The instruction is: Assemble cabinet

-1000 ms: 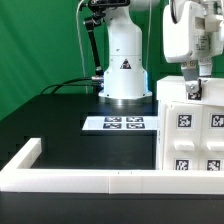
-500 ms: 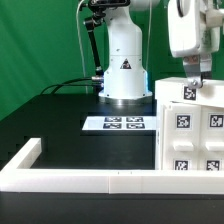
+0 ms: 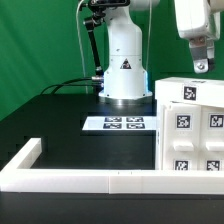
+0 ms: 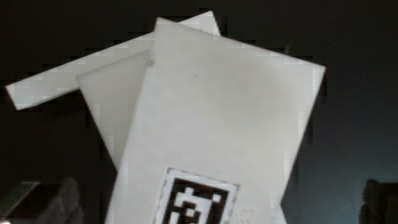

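Border rail (image 3: 90, 180), long, low and white, runs along the near edge of the black table (image 3: 60, 125), with a short leg turning back at the exterior view's left. Cabinet (image 3: 190, 125) stands just behind the rail at the exterior view's right: white box, upright, several black-and-white tags on its near face, one more tag on its top panel, which sits slightly tilted. Gripper (image 3: 203, 68) hangs above the cabinet top, clear of it, jaws spread wide, nothing between them. Wrist view looks down on the cabinet (image 4: 196, 120): white panels meeting at an edge, one tag visible, fingertips (image 4: 45, 200) dim at the frame edge, off the part. Marker board (image 3: 116, 124) lies flat mid-table, beside the cabinet. Robot base (image 3: 125, 60) stands behind it, white, with cables trailing off to the exterior view's left. Green backdrop (image 3: 40, 40) at the far end.
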You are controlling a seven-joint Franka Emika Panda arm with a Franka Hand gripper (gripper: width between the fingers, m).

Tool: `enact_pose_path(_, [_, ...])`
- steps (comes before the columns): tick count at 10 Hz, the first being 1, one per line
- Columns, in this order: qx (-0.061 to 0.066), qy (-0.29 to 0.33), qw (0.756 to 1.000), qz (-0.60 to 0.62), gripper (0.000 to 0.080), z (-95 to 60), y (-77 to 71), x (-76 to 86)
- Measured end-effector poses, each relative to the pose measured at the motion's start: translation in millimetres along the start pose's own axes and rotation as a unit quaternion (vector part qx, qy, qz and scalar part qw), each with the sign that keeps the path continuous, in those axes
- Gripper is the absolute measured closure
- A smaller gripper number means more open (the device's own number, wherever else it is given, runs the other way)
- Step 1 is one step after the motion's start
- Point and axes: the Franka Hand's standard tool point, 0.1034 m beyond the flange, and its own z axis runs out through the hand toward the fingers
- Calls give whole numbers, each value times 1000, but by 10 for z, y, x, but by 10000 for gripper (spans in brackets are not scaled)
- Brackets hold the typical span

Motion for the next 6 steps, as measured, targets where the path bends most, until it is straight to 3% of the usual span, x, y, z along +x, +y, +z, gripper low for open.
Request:
enact_pose_path(1, [-3, 6, 1000, -17, 2, 55, 17, -7])
enact_pose_path(2, [-21, 15, 995, -94, 2, 77, 45, -29])
enact_pose_path(3, [-27, 17, 987, -160, 2, 50, 34, -65])
enact_pose_path(6, [-47, 15, 938, -343, 2, 35, 2, -106])
